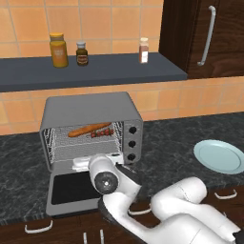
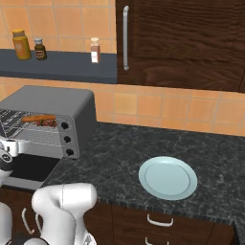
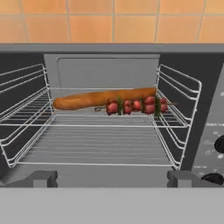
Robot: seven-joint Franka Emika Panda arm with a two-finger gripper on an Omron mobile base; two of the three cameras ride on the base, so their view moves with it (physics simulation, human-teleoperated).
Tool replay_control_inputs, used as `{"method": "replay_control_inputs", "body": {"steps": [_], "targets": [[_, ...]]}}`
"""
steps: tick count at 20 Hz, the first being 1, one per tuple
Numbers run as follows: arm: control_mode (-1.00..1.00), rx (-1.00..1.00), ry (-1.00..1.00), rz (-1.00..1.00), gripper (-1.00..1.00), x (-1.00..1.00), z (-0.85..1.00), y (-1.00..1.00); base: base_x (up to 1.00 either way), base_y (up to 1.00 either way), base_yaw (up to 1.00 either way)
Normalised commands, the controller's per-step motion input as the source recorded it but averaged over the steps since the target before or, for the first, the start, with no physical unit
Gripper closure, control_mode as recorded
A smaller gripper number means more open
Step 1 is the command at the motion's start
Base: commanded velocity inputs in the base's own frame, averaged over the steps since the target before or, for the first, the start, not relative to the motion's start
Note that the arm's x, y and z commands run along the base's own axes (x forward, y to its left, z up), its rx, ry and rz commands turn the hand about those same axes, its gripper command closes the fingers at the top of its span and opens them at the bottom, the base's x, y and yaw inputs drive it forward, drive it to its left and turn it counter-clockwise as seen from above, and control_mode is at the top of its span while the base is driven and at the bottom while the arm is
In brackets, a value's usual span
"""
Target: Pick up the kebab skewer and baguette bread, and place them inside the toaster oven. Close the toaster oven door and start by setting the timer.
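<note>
Hand view puts the toaster oven door's job squarely in front of me, because the baguette bread (image 3: pixel 103 98) and the kebab skewer (image 3: pixel 136 106) already lie on the wire rack (image 3: pixel 98 142) toward the back of the cavity, the skewer just in front of the bread's right half and seemingly touching it. So the thing I would handle next is the toaster oven door (image 1: pixel 76 188), which hangs fully open, folded down flat in front of the toaster oven (image 1: pixel 93 126) and sticking out over the front edge of the dark stone surface (image 1: pixel 176 143). I judge it rigid and fairly light, a hinged metal frame with a glass pane, swinging on its lower edge; the pane is likely smooth and slippery, so I would rather work at the outer edge, where the bar handle should sit, though I cannot make that handle out here. My end effector (image 3: pixel 112 178) hovers just above the lowered door at the mouth of the cavity, jaws spread wide and carrying nothing. Pushing up from under the free edge looks safer than pinching. Beyond that, the column of black knobs (image 1: pixel 131 143) on the right panel waits for the timer, small and probably stiff to turn. A pale blue plate (image 2: pixel 167 178) sits well apart to the right.
</note>
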Motion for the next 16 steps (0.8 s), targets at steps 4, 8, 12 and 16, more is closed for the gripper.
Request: {"method": "replay_control_inputs", "body": {"steps": [4, 8, 12, 16], "targets": [[-1.00, 0.00, 0.10, -0.05, -1.00, -1.00, -0.10, 0.06, 0.00, 0.00, 0.00], [-1.00, 0.00, 0.08, -0.01, -1.00, -0.90, -0.29, 0.00, 0.00, 0.00, 0.00], [-1.00, 0.00, 0.08, 0.00, -1.00, -0.80, -0.26, 0.06, 0.00, 0.00, 0.00], [-1.00, 0.00, 0.06, 0.00, -1.00, -0.64, -0.21, 0.18, 0.00, 0.00, 0.00]]}}
